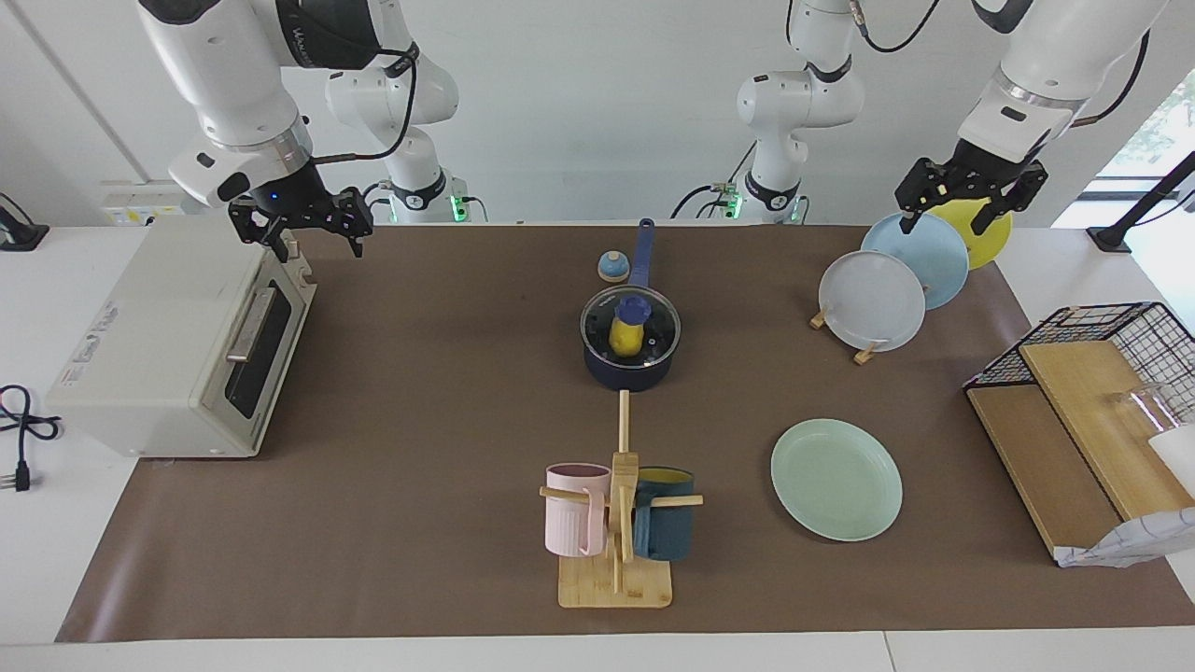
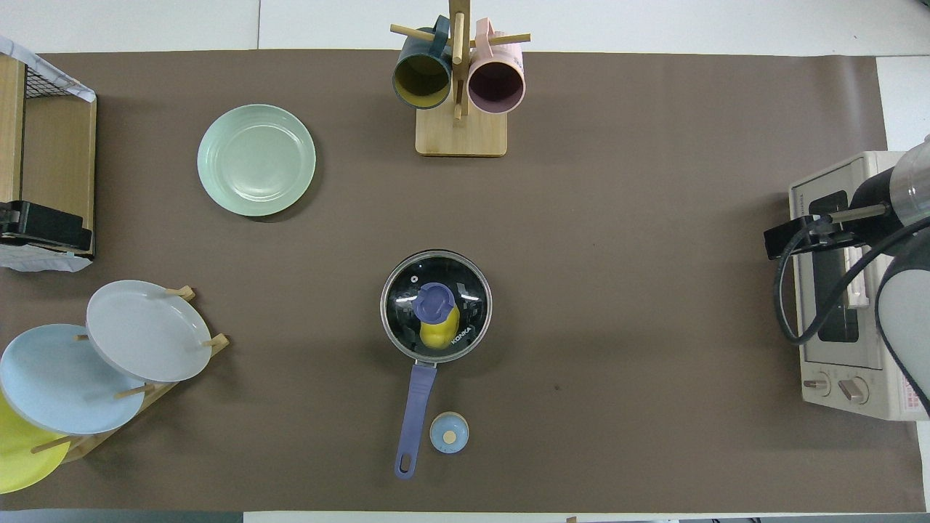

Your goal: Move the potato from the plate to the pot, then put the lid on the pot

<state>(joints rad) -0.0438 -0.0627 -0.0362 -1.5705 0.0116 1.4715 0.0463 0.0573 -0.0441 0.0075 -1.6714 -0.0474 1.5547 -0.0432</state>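
We found the potato point(image 1: 624, 337) already inside the pot point(image 1: 629, 368) at the centre of the facing frame, the lid point(image 1: 630, 326) seated over it, so we judged the task complete. The plate point(image 1: 836, 479), lower right of that frame, lay bare. Both grippers had nothing in them and were spread wide: the right gripper point(image 1: 312, 231) at upper left over the toaster oven point(image 1: 177, 345), the left gripper point(image 1: 959, 199) at upper right, seemingly above the plate rack point(image 1: 864, 353), probably parked clear.
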